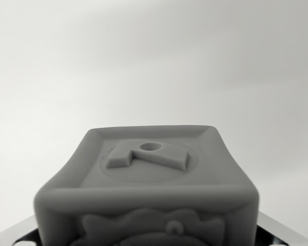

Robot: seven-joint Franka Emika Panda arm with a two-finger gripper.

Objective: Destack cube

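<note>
At six o'clock in the wrist view, close to the lens, sits the grey cube (146, 184) — its near face carved in blurred relief, its top face rimmed, with a raised shape and a small round hole. Dark metallic edges show at both lower corners. Beyond lies plain pale surface. The fingers' opening cannot be told.

Image tone: showing in greyscale only, so no colours can be told.
Left body part: a pale metallic slanted edge (13, 230) showing at the lower left corner, over a dark strip.
Right body part: a matching pale slanted edge (287, 230) showing at the lower right corner.
Fittings: small white rounded spots (24, 244) peeking along the bottom border; too cropped to identify.
Fingers: not showing.
</note>
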